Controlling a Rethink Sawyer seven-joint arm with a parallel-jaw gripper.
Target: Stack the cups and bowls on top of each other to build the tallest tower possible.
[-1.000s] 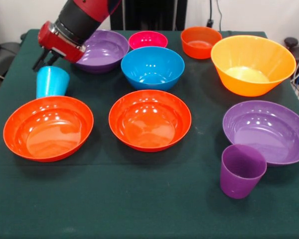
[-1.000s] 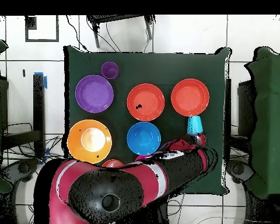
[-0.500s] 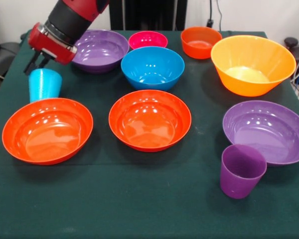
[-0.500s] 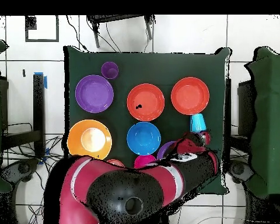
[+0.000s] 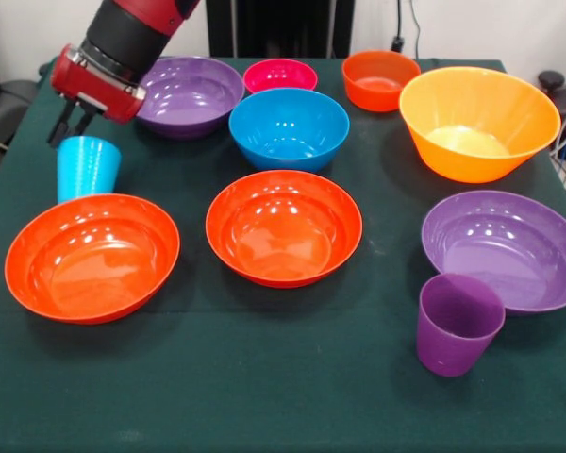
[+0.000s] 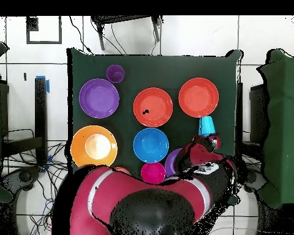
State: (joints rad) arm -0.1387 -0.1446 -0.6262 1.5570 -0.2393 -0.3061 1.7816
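Observation:
The light blue cup (image 5: 87,168) (image 6: 206,125) is tilted at the left, touching the far rim of a wide orange-red bowl (image 5: 92,257) (image 6: 198,97). My gripper (image 5: 68,130) (image 6: 206,139) hangs just behind the cup's top, its two dark fingers (image 5: 56,129) closed on the cup, holding it. The purple cup (image 5: 457,324) (image 6: 115,73) stands at the near right. A second orange-red bowl (image 5: 284,226), a blue bowl (image 5: 289,127), a pink bowl (image 5: 280,75), a small orange bowl (image 5: 380,79), a deep yellow-orange bowl (image 5: 479,123) and two purple bowls (image 5: 191,94) (image 5: 507,247) sit apart. No tower stands.
The green cloth table (image 5: 264,377) ends close to the left of the light blue cup. In the overhead view the arm (image 6: 155,196) covers the small orange bowl and part of one purple bowl. Cables lie on the floor around the table.
The gripper moved left and the light blue cup went with it, then slid slightly toward the orange-red bowl, which shifted a little toward the near edge. The other bowls stayed put.

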